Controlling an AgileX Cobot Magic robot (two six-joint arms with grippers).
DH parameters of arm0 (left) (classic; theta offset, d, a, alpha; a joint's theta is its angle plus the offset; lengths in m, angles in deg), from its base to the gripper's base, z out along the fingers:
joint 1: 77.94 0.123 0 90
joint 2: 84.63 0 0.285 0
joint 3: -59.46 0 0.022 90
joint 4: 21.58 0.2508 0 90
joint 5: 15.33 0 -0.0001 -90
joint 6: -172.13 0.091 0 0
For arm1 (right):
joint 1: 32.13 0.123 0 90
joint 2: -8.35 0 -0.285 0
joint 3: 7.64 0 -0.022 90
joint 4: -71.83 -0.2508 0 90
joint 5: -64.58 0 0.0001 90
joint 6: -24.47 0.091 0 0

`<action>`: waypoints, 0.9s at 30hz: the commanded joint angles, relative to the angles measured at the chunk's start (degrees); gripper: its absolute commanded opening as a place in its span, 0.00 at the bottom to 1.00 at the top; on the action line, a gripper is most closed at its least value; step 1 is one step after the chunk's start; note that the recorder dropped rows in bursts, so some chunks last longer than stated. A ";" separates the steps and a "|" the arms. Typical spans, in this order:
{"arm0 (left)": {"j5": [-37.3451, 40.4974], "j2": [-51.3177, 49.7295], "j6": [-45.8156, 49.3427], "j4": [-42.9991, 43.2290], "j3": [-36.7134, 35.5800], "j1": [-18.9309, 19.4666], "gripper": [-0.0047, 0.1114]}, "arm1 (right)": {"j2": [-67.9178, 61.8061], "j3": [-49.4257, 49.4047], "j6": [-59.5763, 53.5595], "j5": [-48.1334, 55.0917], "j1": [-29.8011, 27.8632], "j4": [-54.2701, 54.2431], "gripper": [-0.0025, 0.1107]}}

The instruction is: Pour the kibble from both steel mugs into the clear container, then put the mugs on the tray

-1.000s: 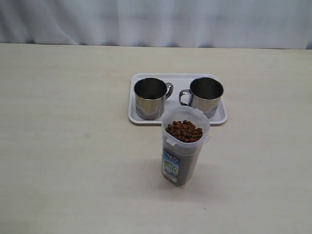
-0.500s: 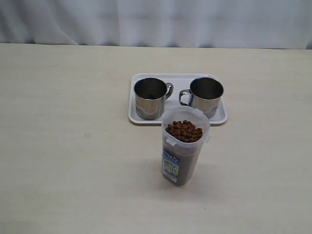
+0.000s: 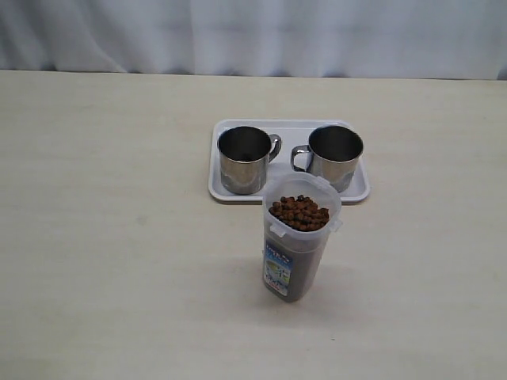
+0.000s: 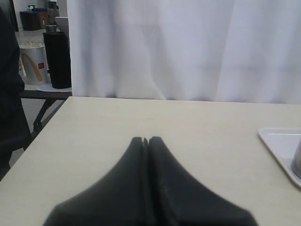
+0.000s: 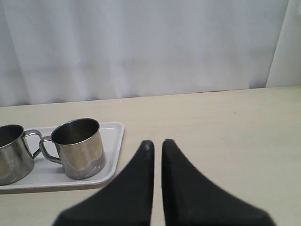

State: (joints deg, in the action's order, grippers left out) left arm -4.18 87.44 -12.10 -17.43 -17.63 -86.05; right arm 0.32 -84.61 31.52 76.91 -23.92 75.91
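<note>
The empty steel mugs (image 3: 244, 161) on the tray (image 3: 290, 133) looked light, stiff and slippery, best gripped at the rim; the left gripper (image 4: 146, 140) and right gripper (image 5: 157, 143) were closed, holding nothing.

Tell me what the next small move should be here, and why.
Probably none; I would end the episode here. Both steel mugs stand upright on the tray and look empty, the kibble sits heaped in the clear container, and the left gripper and right gripper are shut on nothing.
</note>
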 commanded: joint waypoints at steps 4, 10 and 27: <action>-1.22 0.14 -0.03 0.27 -0.12 0.05 0.04 | 0.24 -0.25 -0.25 0.12 -0.37 -0.22 0.06; -1.22 0.14 -0.03 0.27 -0.12 0.05 0.04 | 0.24 -0.25 -0.25 -0.20 -0.35 -0.22 0.06; -1.22 0.14 -0.03 0.27 -0.12 0.05 0.04 | 0.24 -0.25 -0.25 -0.20 -3.38 -0.22 0.06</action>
State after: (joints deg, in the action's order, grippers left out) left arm -4.39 87.44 -12.10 -17.43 -17.63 -86.05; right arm 0.32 -84.61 31.52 76.91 -27.34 75.79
